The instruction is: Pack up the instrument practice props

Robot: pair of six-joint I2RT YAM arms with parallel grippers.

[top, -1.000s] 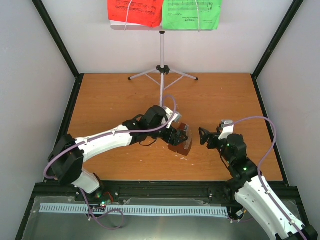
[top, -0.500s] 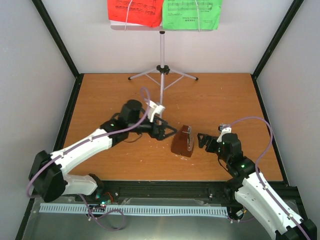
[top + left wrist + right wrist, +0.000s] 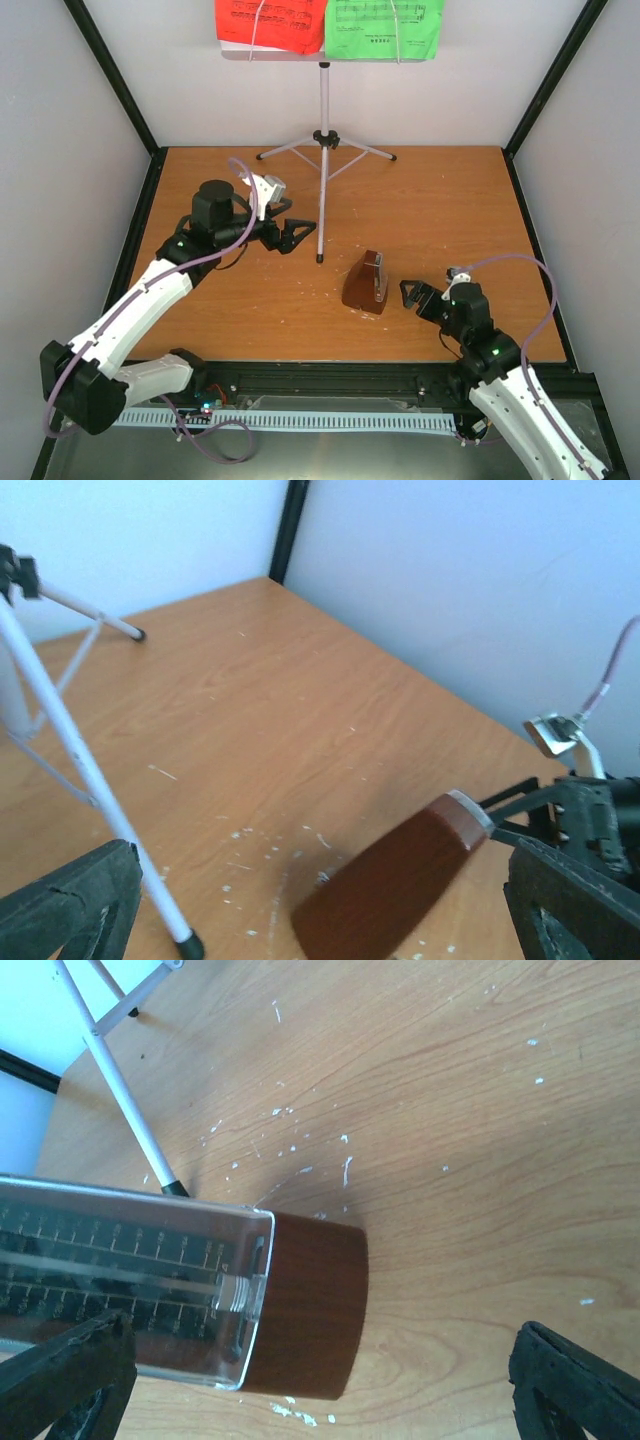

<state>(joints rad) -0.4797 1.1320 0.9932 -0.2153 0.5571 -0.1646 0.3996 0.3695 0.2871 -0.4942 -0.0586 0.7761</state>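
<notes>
Both wide apart, clamped on nothing: left gripper [image 3: 291, 236], right gripper [image 3: 411, 295]. Just ahead of the right fingers, metronome [image 3: 364, 283]; pendulum scale readable from right wrist only, turned away from left wrist. Near left fingertips, stand [image 3: 323, 110] leg. Red sheet [image 3: 270, 22] and green sheet [image 3: 385, 25] in top view only, upper edges cropped.
</notes>
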